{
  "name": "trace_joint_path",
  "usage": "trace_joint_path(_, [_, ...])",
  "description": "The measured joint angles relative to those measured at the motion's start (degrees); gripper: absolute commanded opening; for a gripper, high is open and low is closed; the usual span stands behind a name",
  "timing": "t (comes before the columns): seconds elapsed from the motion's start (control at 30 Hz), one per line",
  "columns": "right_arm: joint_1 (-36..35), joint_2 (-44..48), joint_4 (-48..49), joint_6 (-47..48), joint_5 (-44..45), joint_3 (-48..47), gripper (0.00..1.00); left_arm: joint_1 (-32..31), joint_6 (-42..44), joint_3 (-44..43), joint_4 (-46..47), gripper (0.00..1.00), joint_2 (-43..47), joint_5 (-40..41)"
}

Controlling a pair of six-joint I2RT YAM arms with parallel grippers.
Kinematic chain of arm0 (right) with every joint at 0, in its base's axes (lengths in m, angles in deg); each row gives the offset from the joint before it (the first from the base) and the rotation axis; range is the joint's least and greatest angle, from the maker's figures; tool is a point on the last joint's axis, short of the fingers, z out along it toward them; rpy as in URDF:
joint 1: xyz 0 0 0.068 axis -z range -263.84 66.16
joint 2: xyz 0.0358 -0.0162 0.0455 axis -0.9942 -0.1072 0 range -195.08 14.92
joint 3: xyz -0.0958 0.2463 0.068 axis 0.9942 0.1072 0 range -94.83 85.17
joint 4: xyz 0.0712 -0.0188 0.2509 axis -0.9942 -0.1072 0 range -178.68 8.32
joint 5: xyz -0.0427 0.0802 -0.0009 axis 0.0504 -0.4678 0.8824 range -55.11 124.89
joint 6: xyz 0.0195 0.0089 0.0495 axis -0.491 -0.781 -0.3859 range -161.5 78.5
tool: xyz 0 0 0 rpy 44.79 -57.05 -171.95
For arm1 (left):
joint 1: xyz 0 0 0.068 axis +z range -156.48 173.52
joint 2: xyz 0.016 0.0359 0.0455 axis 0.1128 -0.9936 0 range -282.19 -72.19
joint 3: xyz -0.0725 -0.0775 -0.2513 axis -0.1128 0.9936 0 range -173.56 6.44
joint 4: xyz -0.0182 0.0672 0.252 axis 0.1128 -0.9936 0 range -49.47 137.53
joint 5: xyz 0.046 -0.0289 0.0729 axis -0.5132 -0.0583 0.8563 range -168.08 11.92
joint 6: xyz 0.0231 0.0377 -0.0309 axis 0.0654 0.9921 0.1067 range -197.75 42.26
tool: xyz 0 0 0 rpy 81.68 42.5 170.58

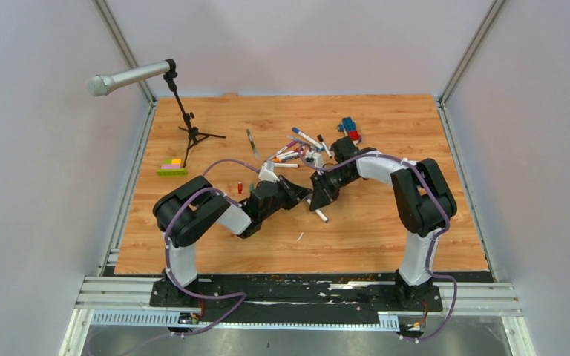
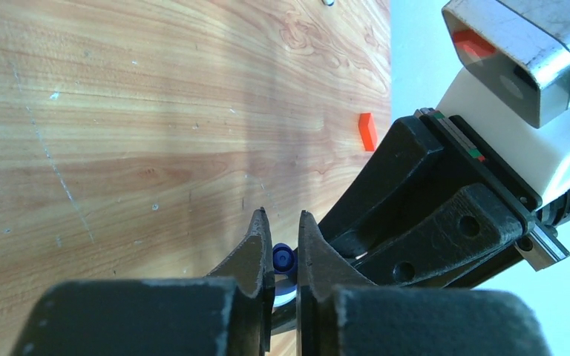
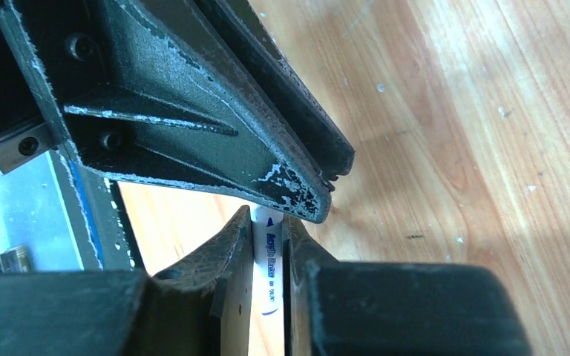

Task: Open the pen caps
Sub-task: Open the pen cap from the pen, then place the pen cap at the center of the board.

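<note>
nearest the left wrist camera, the left claw [image 2: 280,222] is seen drawn narrow, its two black fingers [image 2: 256,256] pinched on a blue cap [image 2: 284,257] whose round end faces the lens. a sliver of white is seen just under the cap. an orange block [image 2: 367,131] lies flat on the table [image 2: 119,111] at 1 o'clock of the claw tips, well apart from them.

nearest the right wrist camera, the right claw [image 3: 266,215] is likewise drawn narrow and clamped on a pen [image 3: 267,259], a white barrel with blue print, held upright in that view between the two fingers. the black frame of the left claw fills the view from 10 to 12 o'clock, and its tip meets the pen's top end.

from the top camera, both arms are seen bent inward from their bases at 6 o'clock, and the two claws meet tip to tip over the middle of the table. a white stub [image 1: 319,215] is seen at 5 o'clock of that meeting point; whether it is the held pen cannot be told. a loose heap of pens [image 1: 297,152] lies at 12 o'clock of the claws, near them. a toy car [image 1: 350,130] sits at 1 o'clock, beyond the heap. a brick bar [image 1: 172,169] lies at 9 o'clock near the table's left edge, beside the foot of a microphone stand [image 1: 189,130].
</note>
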Motion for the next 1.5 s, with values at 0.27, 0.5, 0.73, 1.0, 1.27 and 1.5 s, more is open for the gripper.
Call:
trace_joint_path(0.27, [-0.1, 0.9, 5.7, -1.4, -11.3, 1.0, 0.0, 3.7, 7.8, -0.9, -19.9, 0.0, 15.0, -1.3])
trace_joint_path(0.5, [-0.3, 9.2, 6.4, -0.7, -13.7, 4.3, 0.0, 9.6, 13.0, -6.8, -33.9, 0.0, 27.1, 3.5])
trace_joint_path(0.73, [-0.7, 9.4, -1.1, 0.6, -11.6, 7.6, 0.0, 17.6, 12.3, -6.7, -32.9, 0.0, 31.3, 10.2])
trace_joint_path(1.0, [0.2, 10.3, -3.2, 3.3, -6.2, 6.6, 0.0, 17.6, 15.7, -1.7, -33.7, 0.0, 35.3, 1.6])
trace_joint_path(1.27, [3.4, 17.8, -5.1, 7.8, -1.4, 5.2, 0.0, 14.9, 24.2, 1.7, -43.4, 0.0, 41.9, -3.7])
trace_joint_path(1.5, [5.1, 17.9, -7.0, 10.3, -0.7, 5.0, 0.01, 9.4, 31.6, -2.1, -53.9, 0.0, 41.0, -2.4])
